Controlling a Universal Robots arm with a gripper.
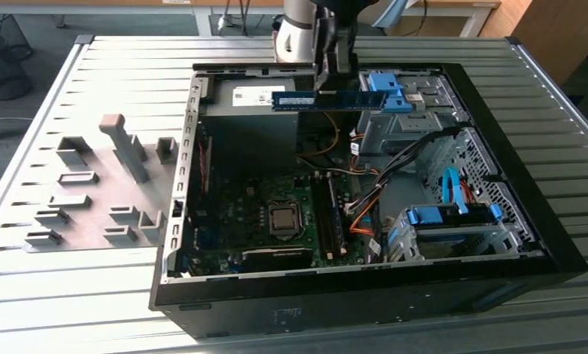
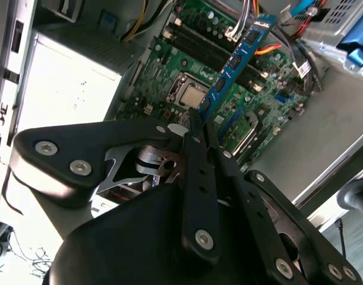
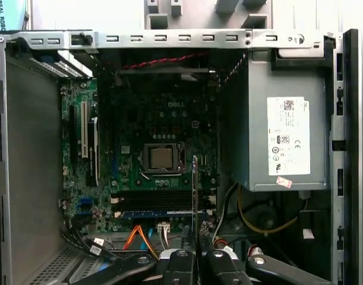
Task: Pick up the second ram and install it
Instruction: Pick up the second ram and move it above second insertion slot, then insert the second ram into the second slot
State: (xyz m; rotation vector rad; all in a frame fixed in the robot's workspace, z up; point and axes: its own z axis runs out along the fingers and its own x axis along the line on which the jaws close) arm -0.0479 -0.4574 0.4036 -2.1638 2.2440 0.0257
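Note:
The second ram [image 1: 328, 100] is a long blue stick with dark chips. It hangs level above the open computer case [image 1: 530, 243], near the case's far side in the exterior view. My gripper [image 1: 325, 90] is shut on its top edge from above. In the second wrist view the ram [image 2: 234, 62] sticks out beyond the black fingers [image 2: 196, 148], over the green motherboard [image 2: 169, 77]. The first wrist view has the ram [image 3: 195, 190] edge-on as a thin line above the memory slots [image 3: 163, 202], with the gripper [image 3: 196, 252] closed around it. A blue strip [image 3: 163, 212] lies along one slot.
Grey fixture blocks [image 1: 97, 199] stand on the slatted table at the exterior view's left. Inside the case are the power supply [image 3: 282, 136], the processor socket [image 1: 284, 219], orange and black cables [image 1: 367, 210] and blue drive-bay latches [image 1: 387, 85].

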